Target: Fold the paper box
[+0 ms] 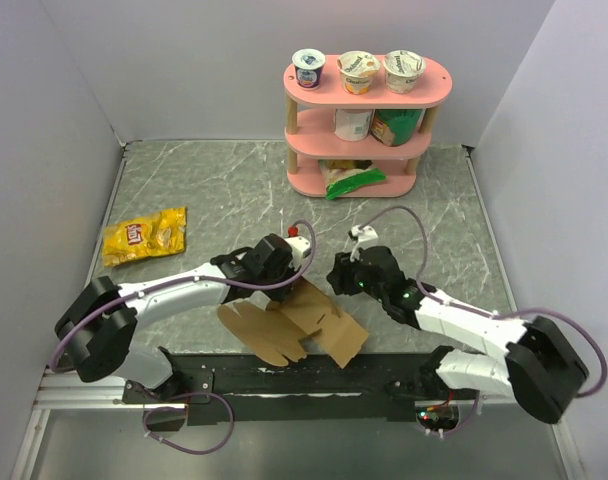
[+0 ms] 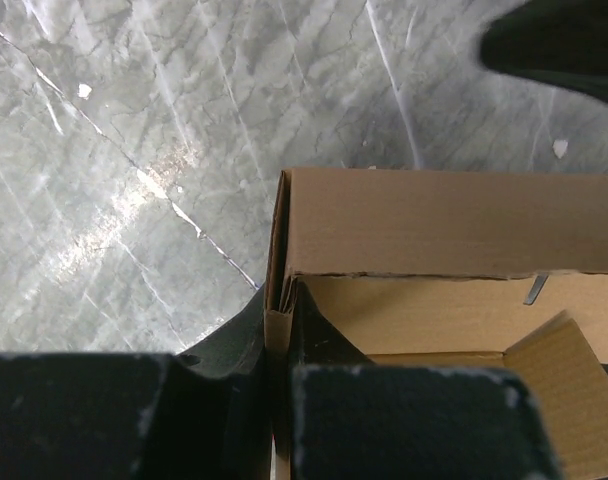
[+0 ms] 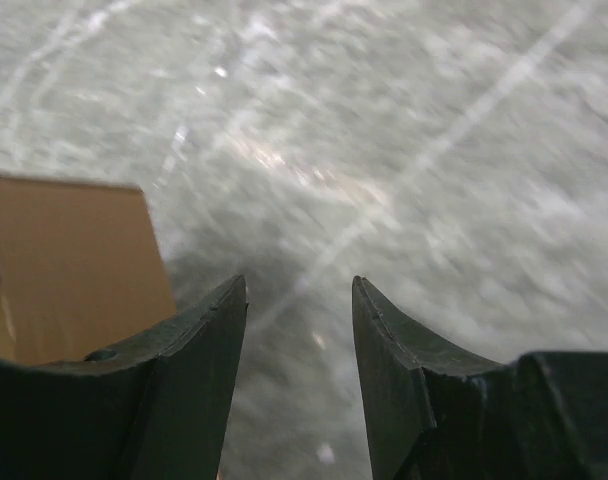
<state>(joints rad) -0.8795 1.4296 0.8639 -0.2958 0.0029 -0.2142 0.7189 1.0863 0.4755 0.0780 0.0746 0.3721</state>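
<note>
Soft, even light falls from overhead and bounces off the white walls (image 1: 184,60), so the top view is bright and sharp, with only faint shadows on the counter (image 1: 184,190). From the left wrist, a pale sheen streaks the marble, the paper box (image 2: 444,220) is crisp, and the left fingers (image 2: 319,342) are a dark, soft-edged bulk. The right wrist view is smeared with blur across the counter, though the right fingers (image 3: 194,340) look fairly sharp.
</note>
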